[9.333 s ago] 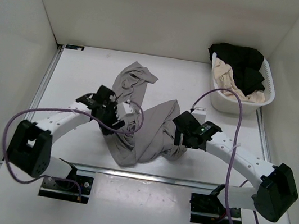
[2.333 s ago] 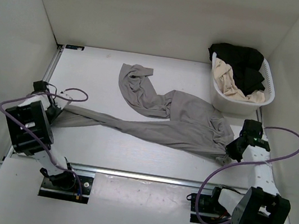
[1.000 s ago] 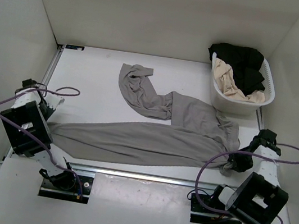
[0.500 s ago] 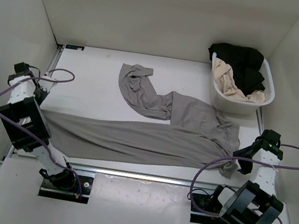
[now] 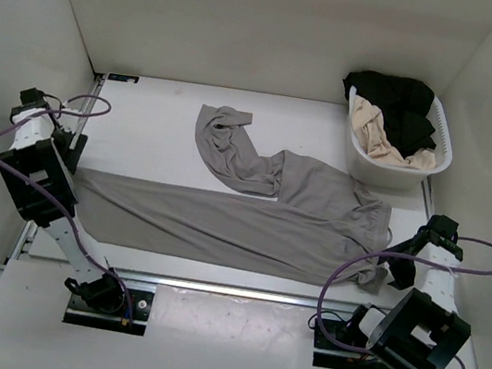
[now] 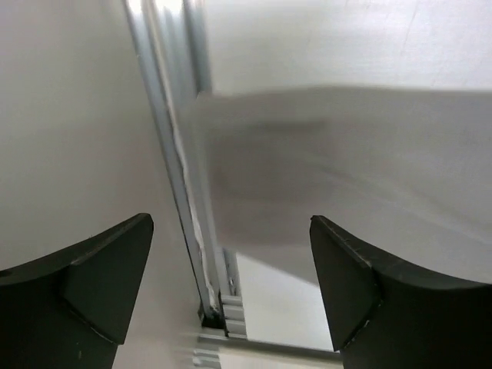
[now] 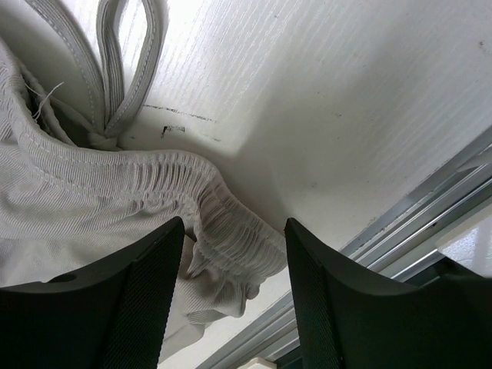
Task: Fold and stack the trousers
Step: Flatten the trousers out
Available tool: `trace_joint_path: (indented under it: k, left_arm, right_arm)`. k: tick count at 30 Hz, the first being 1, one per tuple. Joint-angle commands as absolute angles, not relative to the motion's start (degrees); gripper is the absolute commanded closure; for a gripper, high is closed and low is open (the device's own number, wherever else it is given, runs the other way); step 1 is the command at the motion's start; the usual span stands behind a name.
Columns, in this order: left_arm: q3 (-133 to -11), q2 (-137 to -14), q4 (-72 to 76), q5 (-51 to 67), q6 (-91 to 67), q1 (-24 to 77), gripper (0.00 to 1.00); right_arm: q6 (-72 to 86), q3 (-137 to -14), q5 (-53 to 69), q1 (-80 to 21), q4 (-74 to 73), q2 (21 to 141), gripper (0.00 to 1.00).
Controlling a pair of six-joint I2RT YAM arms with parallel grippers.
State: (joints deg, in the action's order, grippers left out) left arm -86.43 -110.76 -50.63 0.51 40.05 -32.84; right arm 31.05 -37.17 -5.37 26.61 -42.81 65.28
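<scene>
trousers (image 5: 221, 223) flat, below both parted fingers (image 7: 138, 292)

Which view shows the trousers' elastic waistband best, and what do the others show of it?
The right wrist view: the gathered waistband lies close up, ribbing clear. The top external view shows it only as a small bunched end of the trousers. The left wrist view shows just a blurred leg end.

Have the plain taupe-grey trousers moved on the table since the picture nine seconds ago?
Yes. Then bunched mid-table, the trousers now lie stretched: one leg's hem ends beside the left metal rail, and the waistband lies right, in front of the white plastic basket.
</scene>
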Motion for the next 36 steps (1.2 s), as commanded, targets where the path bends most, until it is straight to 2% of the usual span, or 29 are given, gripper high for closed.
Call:
trace_joint_path:
  k: [1, 5, 8, 15, 19, 22, 23, 25, 26, 28, 29, 31, 33, 36]
  left_arm:
    - [-82.6, -100.5, -50.7, -1.0, 38.0, -35.6, 0.05]
    - [-72.5, -96.8, -50.7, -1.6, 38.5, -36.5, 0.14]
    - [-66.0, -97.6, -50.0, -1.1, 37.8, -36.5, 0.14]
    - [-66.4, -104.0, -46.9, 1.5, 33.4, -36.5, 0.12]
    - [-65.8, -107.2, -46.4, 2.0, 32.2, -35.2, 0.14]
    - [-65.3, -107.9, -46.4, 2.7, 31.6, -35.2, 0.41]
    - [-65.3, -107.9, -46.4, 2.7, 31.6, -35.2, 0.53]
    - [-65.3, -107.9, -46.4, 2.1, 31.6, -35.2, 0.85]
    - [-65.3, -107.1, -46.4, 1.6, 31.6, -35.2, 0.85]
    - [-65.3, -103.9, -46.4, -1.1, 33.7, -35.2, 0.86]
    - [-66.8, -101.5, -47.5, -2.3, 34.4, -35.2, 0.86]
    - [-69.5, -99.2, -49.3, -6.6, 36.1, -34.6, 0.86]
    - [-73.1, -96.2, -50.7, -9.3, 37.8, -32.9, 0.86]
    - [-77.3, -95.5, -54.0, -8.0, 39.7, -27.5, 0.84]
  right_arm:
    - [29.4, -38.1, -4.2, 26.8, -43.8, 63.1, 0.39]
    - [28.9, -36.7, -2.8, 26.8, -44.4, 61.9, 0.34]
    - [29.5, -36.7, -2.2, 25.7, -44.4, 61.9, 0.33]
    - [33.0, -39.9, -6.7, 21.3, -49.7, 59.8, 0.31]
    - [35.8, -38.9, -4.2, 21.3, -51.9, 58.5, 0.29]
    - [38.6, -33.9, -2.2, 19.9, -49.8, 60.6, 0.29]
    - [39.3, -32.8, -2.2, 19.9, -49.2, 60.6, 0.29]
    - [40.6, -30.3, -1.7, 18.4, -47.6, 61.3, 0.29]
    - [41.1, -29.7, -1.7, 17.5, -46.9, 62.0, 0.29]
    - [41.7, -29.7, -1.7, 16.9, -45.5, 63.5, 0.46]
    - [41.7, -29.7, -2.2, 16.9, -44.8, 64.8, 0.65]
    - [41.7, -30.7, -3.2, 16.9, -44.8, 65.8, 0.84]
    - [40.2, -32.9, -4.4, 16.9, -45.4, 66.5, 0.97]
    - [39.4, -34.9, -4.9, 16.9, -45.4, 67.9, 1.0]
